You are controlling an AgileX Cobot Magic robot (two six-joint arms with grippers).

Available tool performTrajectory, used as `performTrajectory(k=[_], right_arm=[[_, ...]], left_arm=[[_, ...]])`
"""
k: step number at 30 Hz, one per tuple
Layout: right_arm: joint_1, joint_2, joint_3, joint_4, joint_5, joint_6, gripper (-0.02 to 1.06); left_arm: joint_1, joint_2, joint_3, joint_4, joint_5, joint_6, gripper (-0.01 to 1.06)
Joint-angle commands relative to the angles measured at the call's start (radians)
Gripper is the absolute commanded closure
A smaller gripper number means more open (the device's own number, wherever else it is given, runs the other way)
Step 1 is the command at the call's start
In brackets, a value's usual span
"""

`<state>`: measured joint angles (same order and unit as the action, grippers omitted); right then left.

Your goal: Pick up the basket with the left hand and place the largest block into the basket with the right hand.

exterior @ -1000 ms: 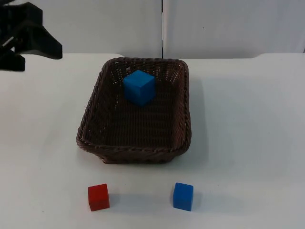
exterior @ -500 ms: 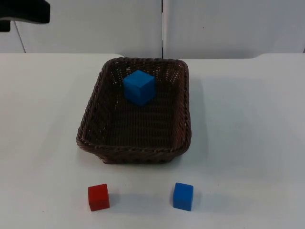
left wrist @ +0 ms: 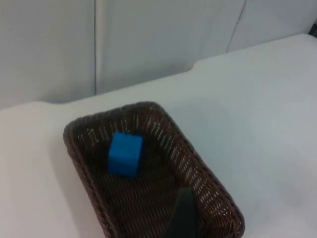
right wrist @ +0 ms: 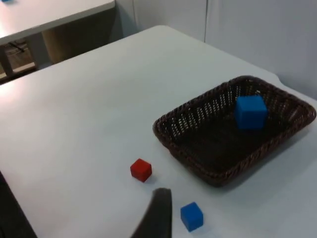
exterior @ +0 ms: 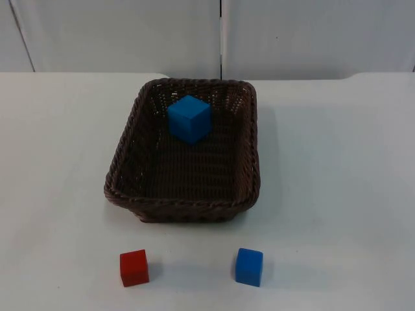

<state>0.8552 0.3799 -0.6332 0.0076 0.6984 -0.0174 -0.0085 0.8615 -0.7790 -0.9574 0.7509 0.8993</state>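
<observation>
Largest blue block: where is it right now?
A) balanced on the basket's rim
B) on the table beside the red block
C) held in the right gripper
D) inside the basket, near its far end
D: the largest blue block sits on the floor of the basket, near its far wall, with nothing gripping it.

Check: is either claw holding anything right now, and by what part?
Nothing is held. The basket sits on the table with the large blue block inside; the small red block and small blue block lie free in front of it.
</observation>
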Motion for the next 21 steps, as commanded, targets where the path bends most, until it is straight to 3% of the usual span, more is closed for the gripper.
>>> performTrajectory(k=[1, 10, 16, 21], right_arm=[[0.005, -0.05, 0.026, 0.002, 0.026, 0.009, 0.26], [0.005, -0.177, 0.038, 0.002, 0.133, 0.028, 0.26], [0.005, -0.243, 0.038, -0.002, 0.224, 0.028, 0.26], [0.005, -0.271, 0.055, -0.008, 0.259, 0.028, 0.26]], left_arm=[[-0.004, -0.039, 0.006, 0.019, 0.026, 0.001, 0.36], [-0.004, -0.167, 0.006, 0.167, 0.048, -0.119, 0.36], [-0.004, -0.305, 0.006, 0.404, 0.074, -0.344, 0.36], [-0.004, -0.407, 0.039, 0.466, 0.095, -0.421, 0.36]])
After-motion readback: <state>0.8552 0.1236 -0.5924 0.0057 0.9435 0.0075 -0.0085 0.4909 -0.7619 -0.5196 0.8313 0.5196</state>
